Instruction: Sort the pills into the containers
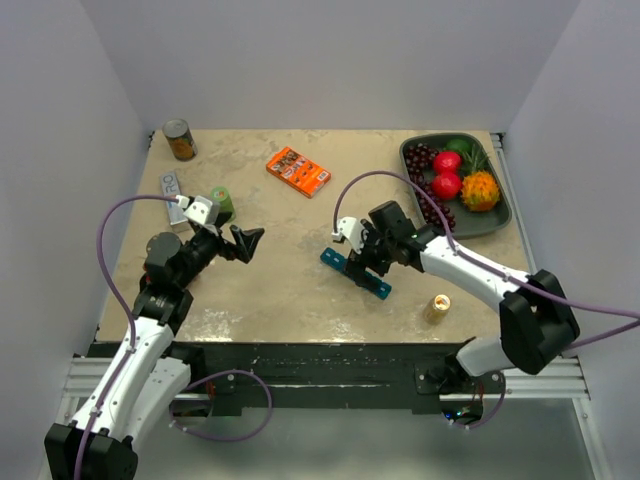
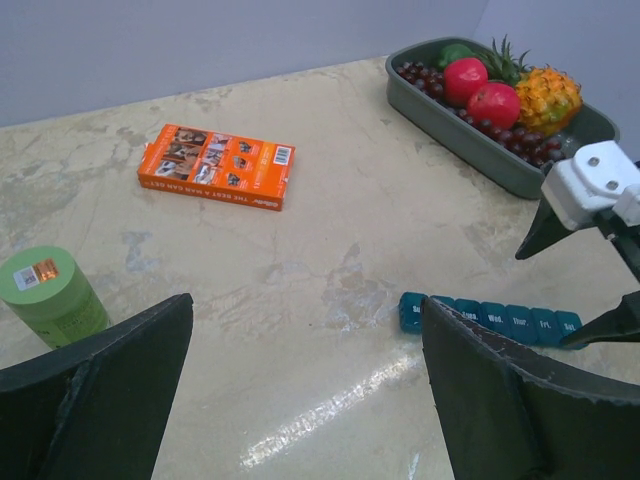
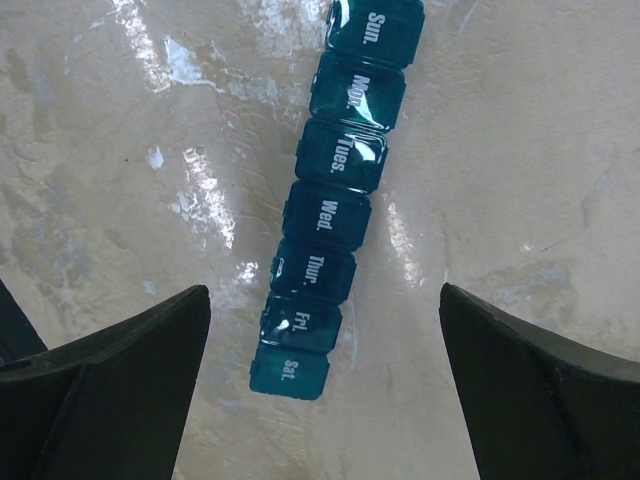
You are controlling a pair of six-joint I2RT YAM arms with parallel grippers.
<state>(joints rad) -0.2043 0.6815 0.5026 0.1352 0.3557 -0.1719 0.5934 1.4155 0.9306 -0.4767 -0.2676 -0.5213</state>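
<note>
The teal-blue pill organizer (image 1: 356, 274) lies on the table, all its day-marked lids closed. It shows in the right wrist view (image 3: 328, 220) from Sun. to Sat., and in the left wrist view (image 2: 490, 316). My right gripper (image 1: 362, 262) is open just above it, its jaws spread either side of the Sat. end (image 3: 325, 400). My left gripper (image 1: 244, 244) is open and empty, left of the organizer, above bare table (image 2: 305, 400). No pills show.
A small amber-gold can (image 1: 437, 308) stands near the front right. A green cylinder (image 1: 221, 203) and an orange box (image 1: 298, 171) are at left and centre back. A tin can (image 1: 180, 140) stands at the back left. A fruit tray (image 1: 500, 226) is at the back right.
</note>
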